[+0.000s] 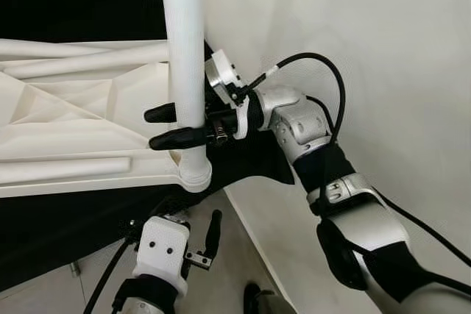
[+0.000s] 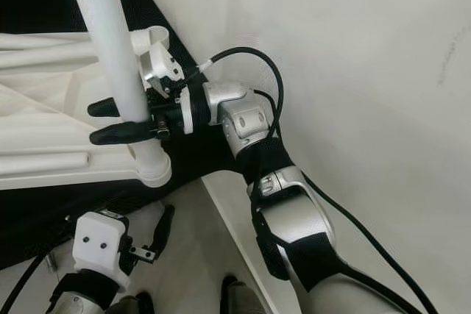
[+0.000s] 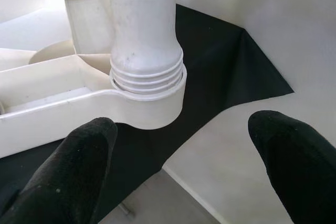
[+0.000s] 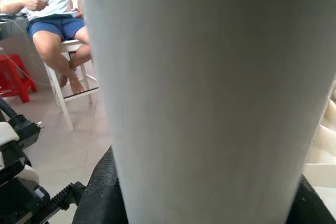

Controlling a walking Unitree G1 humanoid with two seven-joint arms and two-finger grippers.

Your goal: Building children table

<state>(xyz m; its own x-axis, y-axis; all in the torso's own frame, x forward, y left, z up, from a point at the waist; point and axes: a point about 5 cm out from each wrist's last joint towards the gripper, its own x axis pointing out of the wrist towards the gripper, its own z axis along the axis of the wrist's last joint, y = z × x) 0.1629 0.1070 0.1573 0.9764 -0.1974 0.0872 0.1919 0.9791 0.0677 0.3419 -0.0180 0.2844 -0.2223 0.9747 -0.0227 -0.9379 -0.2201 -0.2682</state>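
A white plastic children's table top (image 1: 66,123) lies upside down, its ribbed underside facing up, with black cloth (image 1: 66,233) under and around it. At the corner nearest the robot is a round socket (image 1: 195,174), and this socket is the landmark for everything else.

A white table leg (image 1: 184,42) stands upright in the socket. Its threaded end sits inside the socket, and a few thread rings show just above the rim in the left wrist view (image 3: 147,74).

The right claw (image 1: 180,124) reaches in from the robot's right and is closed around the leg just above the socket. One black finger lies on the near side of the leg and the other on the far side, both pressed against it. In the right wrist view the leg (image 4: 205,98) is very close to the lens, with the black finger pads at its base.

The left claw (image 1: 210,244) hangs below the socket, nearer the robot, over the pale floor (image 1: 235,255). Its two fingers (image 3: 79,166) are spread wide apart and hold nothing; the socket is visible between them, well apart from both.

A white wall (image 1: 353,34) rises just beyond the socket on the robot's right. Two loose white poles (image 1: 88,56) lie across the far side of the table top.

In the right wrist view a person (image 4: 52,9) sits on a white stool, with a red stool (image 4: 13,77) beside them.
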